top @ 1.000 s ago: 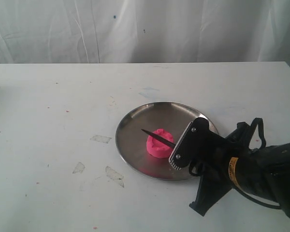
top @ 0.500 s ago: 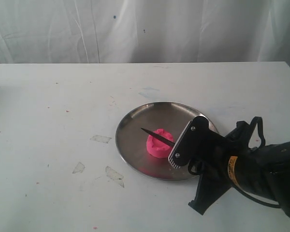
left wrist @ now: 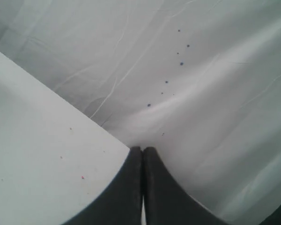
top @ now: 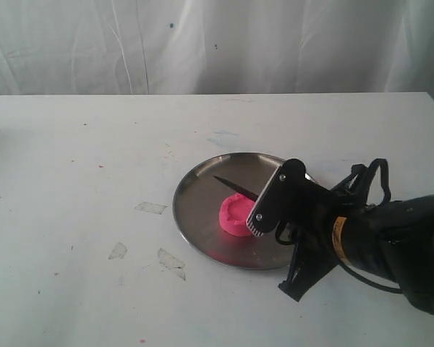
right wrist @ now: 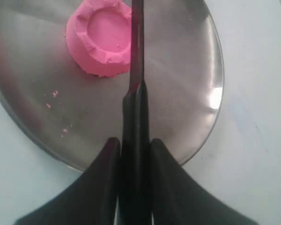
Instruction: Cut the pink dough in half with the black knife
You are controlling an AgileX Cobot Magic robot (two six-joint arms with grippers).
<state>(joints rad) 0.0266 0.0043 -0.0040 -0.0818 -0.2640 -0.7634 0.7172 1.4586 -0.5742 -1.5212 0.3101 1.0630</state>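
The right gripper (right wrist: 135,154) clamps the handle of the black knife (top: 236,187); its blade slants above the far edge of the pink dough (top: 236,214), a whole dented puck on the steel plate (top: 195,210); the left gripper (left wrist: 142,187) is closed and empty, facing a white curtain (left wrist: 201,70).

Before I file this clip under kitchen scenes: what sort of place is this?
Likely a robot test bench, not a kitchen: a bare, scuffed white table, a white cloth backdrop, and only a steel plate with pink dough.
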